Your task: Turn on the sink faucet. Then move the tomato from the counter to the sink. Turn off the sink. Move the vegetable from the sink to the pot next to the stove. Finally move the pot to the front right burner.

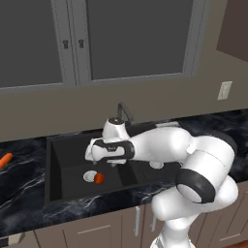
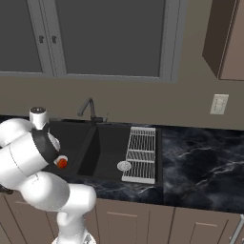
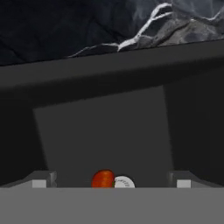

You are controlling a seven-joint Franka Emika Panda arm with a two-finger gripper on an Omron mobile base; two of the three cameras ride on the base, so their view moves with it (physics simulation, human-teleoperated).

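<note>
- While the end effector (image 3: 112, 181) hangs over the left basin of the sink (image 1: 63, 150), its jaws stand wide apart with nothing between them; in the hand view the two fingertips (image 3: 41, 180) sit far left and far right at the bottom edge.
- Tomato (image 1: 99, 178) lies on the left basin floor, touching the round silver drain (image 1: 89, 176) at the drain's 3 o'clock in the left base view.
- Hand view: tomato (image 3: 103, 179) at 6 o'clock of the frame, drain (image 3: 123, 182) just beside it on its right.
- Right base view: tomato (image 2: 61, 162) peeks out past the arm's elbow, at about 9 o'clock of the frame.
- Sink faucet (image 1: 124, 111) stands upright at the sink's back rim, 12 o'clock from the tomato; whether water runs, cannot tell.
- Carrot (image 1: 5, 160) lies on the surface (image 1: 24, 193) well left of the sink, at 9 o'clock of the left base view.
- White wire rack (image 2: 141, 153) sits over the right side of the right basin; a second drain (image 2: 124, 166) is just beside it.
</note>
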